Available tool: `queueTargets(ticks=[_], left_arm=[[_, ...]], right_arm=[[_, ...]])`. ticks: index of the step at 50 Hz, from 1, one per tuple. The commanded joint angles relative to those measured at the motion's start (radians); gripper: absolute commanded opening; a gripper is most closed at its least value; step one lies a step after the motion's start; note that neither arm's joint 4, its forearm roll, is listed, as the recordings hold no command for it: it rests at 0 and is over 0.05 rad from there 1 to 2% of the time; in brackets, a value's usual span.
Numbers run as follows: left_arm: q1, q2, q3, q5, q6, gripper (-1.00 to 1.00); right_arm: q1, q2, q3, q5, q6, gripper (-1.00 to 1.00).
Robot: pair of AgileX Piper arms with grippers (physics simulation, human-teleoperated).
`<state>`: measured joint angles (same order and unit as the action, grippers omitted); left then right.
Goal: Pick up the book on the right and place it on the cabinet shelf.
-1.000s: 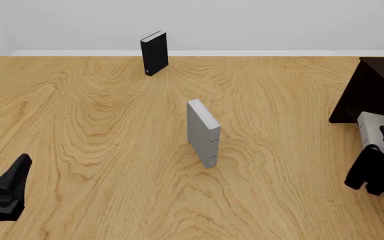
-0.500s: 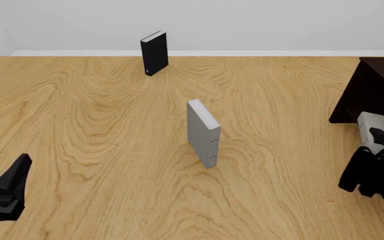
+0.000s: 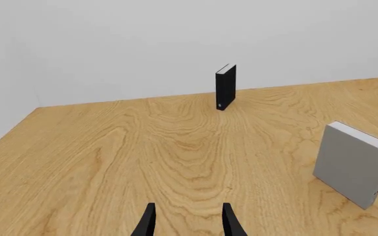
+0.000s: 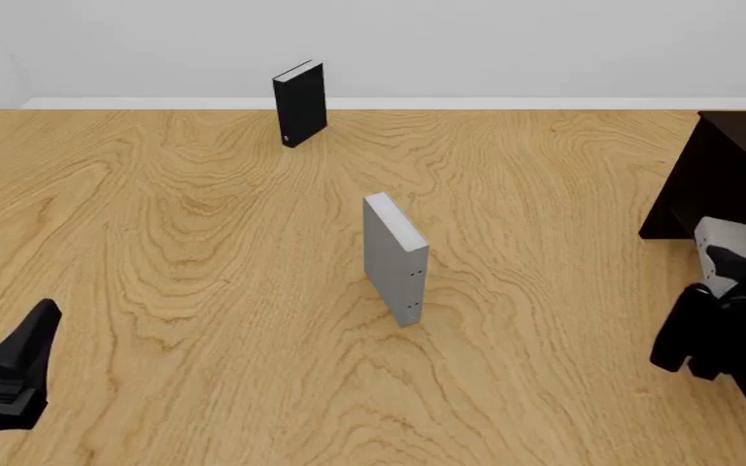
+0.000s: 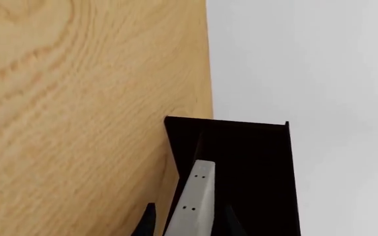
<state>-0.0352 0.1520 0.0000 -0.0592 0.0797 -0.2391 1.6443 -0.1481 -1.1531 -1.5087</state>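
Beside the cabinet shelf, the right hand is open around the book, its narrow side pointing toward the shelf.

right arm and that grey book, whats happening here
The right claw is open around the grey book, which rests at the dark cabinet at the table's right edge. The left claw sits open and idle. Another grey book and a black book stand untouched.
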Motion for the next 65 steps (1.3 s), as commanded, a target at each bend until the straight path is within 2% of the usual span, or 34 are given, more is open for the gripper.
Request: queueTargets(ticks=[1,5,16,17,19,25,43,65], left_arm=[[0.003,-0.018,0.000,0.014,-0.007,1.00],[0.002,-0.018,0.000,0.014,-0.006,1.00],[0.002,-0.024,0.000,0.021,-0.005,1.00],[0.001,-0.022,0.000,0.020,-0.005,1.00],[0.002,-0.022,0.000,0.019,-0.006,1.00],[0.000,-0.020,0.000,0.017,-0.005,1.00],[-0.006,-0.003,0.000,0.000,-0.007,1.00],[-0.006,0.010,0.000,-0.012,-0.007,1.00]], right_arm=[[0.031,-0.047,-0.003,0.034,-0.041,1.00],[0.036,-0.033,0.002,0.012,-0.052,1.00],[0.042,-0.078,-0.003,0.047,-0.047,1.00],[0.042,-0.064,0.003,0.020,-0.062,1.00],[0.045,-0.090,-0.005,0.056,-0.043,1.00],[0.045,-0.088,-0.002,0.048,-0.053,1.00],[0.036,-0.156,-0.014,0.115,-0.049,1.00],[0.008,-0.173,-0.009,0.126,-0.054,1.00]])
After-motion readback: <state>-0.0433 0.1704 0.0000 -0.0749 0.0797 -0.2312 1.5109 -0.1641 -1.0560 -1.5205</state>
